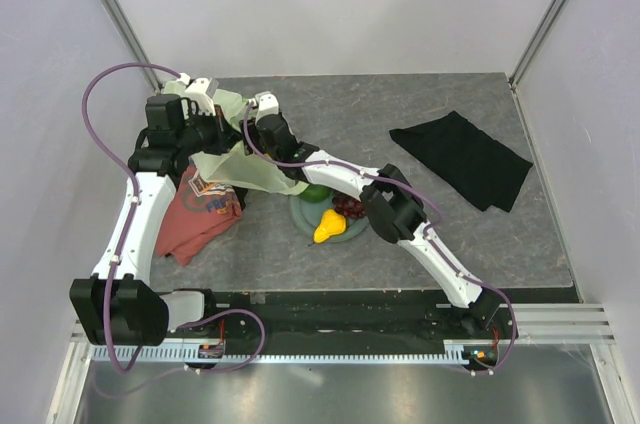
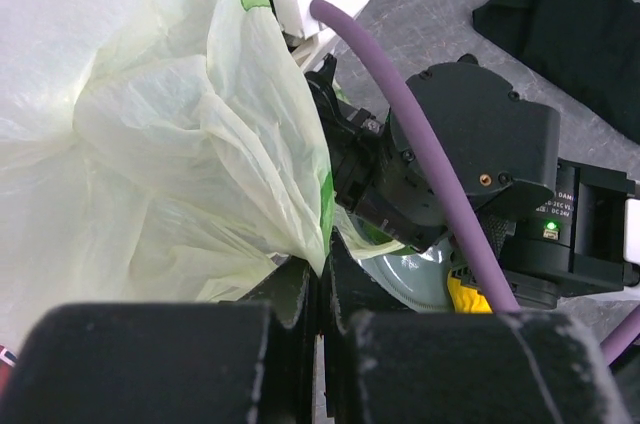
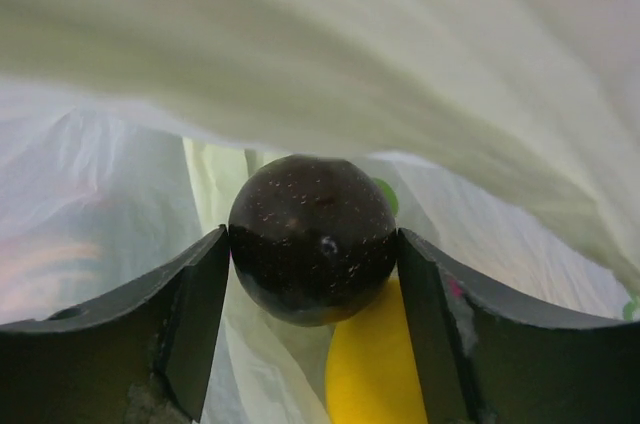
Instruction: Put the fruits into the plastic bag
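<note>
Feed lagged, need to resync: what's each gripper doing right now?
Left gripper: closed, pinching the plastic bag edge.
Right gripper: inside the bag, open around the dark plum.

The right arm (image 1: 345,176) blocks the back of the plate (image 1: 300,216). Its front is open. The bag (image 3: 400,44) hangs low over the plum (image 3: 312,239)

The crumpled pale green plastic bag (image 1: 252,170) contains a dark plum (image 3: 312,237) above a yellow round fruit (image 3: 370,369). The yellow pear (image 1: 328,227), green oval fruit (image 1: 315,194) and grapes (image 1: 348,207) lie just beside it.
</note>
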